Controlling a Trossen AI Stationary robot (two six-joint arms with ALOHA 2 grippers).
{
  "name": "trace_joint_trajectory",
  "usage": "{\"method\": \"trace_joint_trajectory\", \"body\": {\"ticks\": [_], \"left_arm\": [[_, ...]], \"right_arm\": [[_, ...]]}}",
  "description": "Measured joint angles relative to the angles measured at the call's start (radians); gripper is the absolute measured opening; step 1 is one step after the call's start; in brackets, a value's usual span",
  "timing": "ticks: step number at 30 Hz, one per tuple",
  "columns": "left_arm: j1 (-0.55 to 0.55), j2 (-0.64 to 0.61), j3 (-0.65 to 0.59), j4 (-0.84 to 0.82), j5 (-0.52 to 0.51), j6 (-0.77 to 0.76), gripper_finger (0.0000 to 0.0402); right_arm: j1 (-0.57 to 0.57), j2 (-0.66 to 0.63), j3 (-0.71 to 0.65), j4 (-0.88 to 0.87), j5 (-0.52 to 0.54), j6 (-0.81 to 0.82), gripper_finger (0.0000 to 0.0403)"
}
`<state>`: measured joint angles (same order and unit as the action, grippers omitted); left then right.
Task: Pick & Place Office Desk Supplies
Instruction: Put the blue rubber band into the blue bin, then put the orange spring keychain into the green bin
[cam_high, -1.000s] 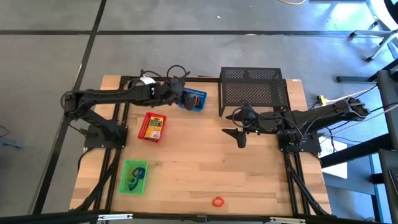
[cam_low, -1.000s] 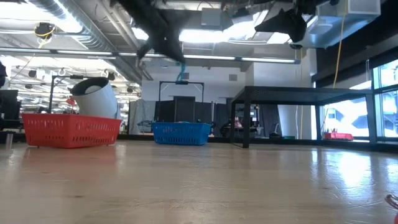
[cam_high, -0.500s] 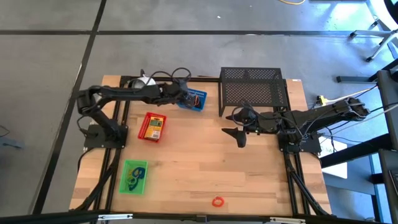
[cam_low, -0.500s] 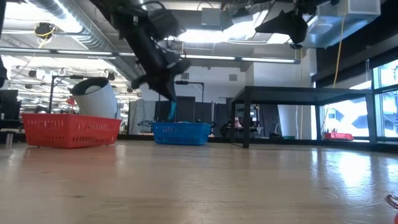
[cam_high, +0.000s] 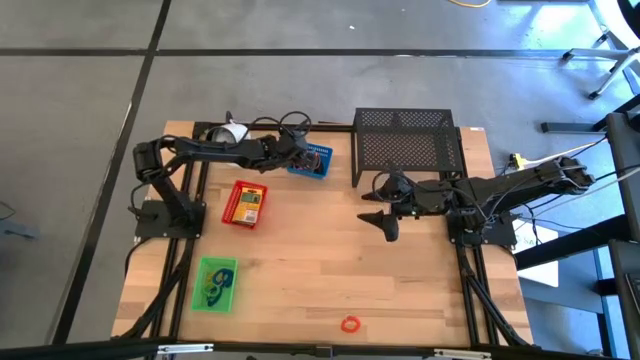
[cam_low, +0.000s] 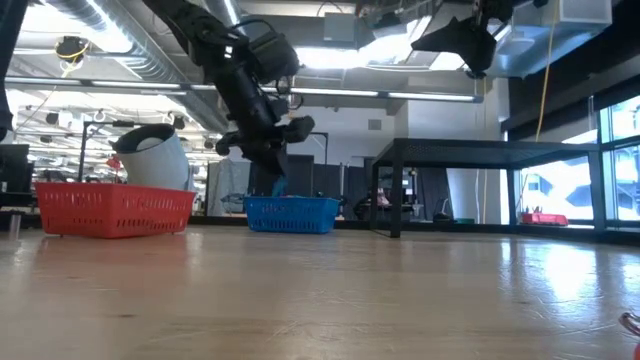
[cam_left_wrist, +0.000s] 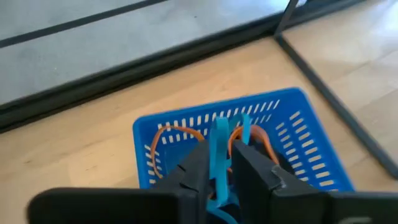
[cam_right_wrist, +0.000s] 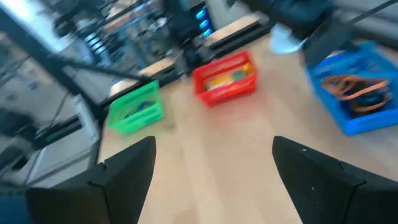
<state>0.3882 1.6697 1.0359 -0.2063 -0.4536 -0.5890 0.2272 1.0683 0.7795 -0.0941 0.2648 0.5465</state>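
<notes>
We see the left gripper (cam_left_wrist: 219, 171) over the blue tray (cam_high: 312, 160) at the counter's twelve o'clock, fingers narrow around a blue band (cam_left_wrist: 219, 149), while the right gripper (cam_high: 384, 222) waits wide open and one red band (cam_high: 349, 324) remains at six o'clock.

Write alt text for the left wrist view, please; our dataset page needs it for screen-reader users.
The left gripper hangs over a blue tray on the wooden table, with a blue band loop between its two dark fingers. Orange band loops lie inside the tray.
</notes>
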Motion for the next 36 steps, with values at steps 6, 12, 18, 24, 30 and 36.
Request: {"method": "trace_joint_trajectory", "body": {"ticks": [6,12,18,24,30,36], "left_arm": [[0.000,-0.058,0.000,-0.006,0.027,0.009,0.0131],[-0.022,-0.156,0.000,0.003,0.154,0.009,0.0181],[-0.162,-0.220,0.001,0.030,0.240,-0.016,0.0184],[-0.374,-0.223,0.001,0.039,0.094,-0.128,0.0185],[-0.568,-0.223,0.001,0.052,-0.110,-0.279,0.0185],[-0.708,-0.223,0.001,0.056,-0.250,-0.376,0.0183]], "right_arm": [[0.006,0.007,0.000,-0.060,-0.135,0.000,0.0323],[0.048,0.067,-0.001,-0.093,-0.278,-0.075,0.0323],[0.104,0.192,-0.001,-0.101,-0.414,-0.320,0.0323],[0.171,0.354,-0.001,-0.062,-0.500,-0.517,0.0323],[0.250,0.521,-0.001,0.133,-0.520,-0.648,0.0323],[0.298,0.651,0.009,0.384,-0.520,-0.687,0.0323]]}}
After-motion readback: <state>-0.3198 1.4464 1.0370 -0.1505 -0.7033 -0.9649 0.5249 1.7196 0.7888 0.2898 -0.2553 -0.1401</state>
